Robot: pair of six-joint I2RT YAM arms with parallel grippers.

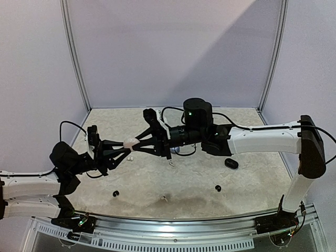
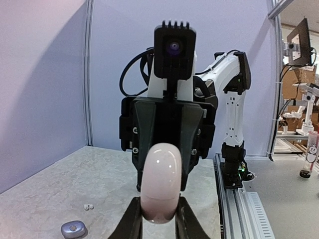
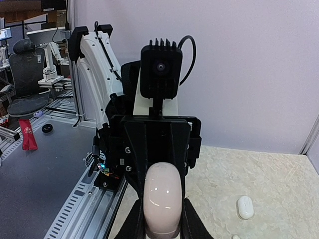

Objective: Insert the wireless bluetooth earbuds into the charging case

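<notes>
Pinkish case [image 1: 129, 142] is hanging mid-air, left claw [image 2: 159, 220] and right claw [image 3: 162, 226] both pinching it from opposite ends. Buds [image 2: 88, 206] are lying on the table [image 1: 252, 176]. Looks like they're regripping; next up is popping the lid.

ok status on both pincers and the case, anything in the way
Left pincer and right pincer both shut on pale case, midair. Case looks closed. Earbuds loose on table, none inserted. Nothing blocking.
</notes>
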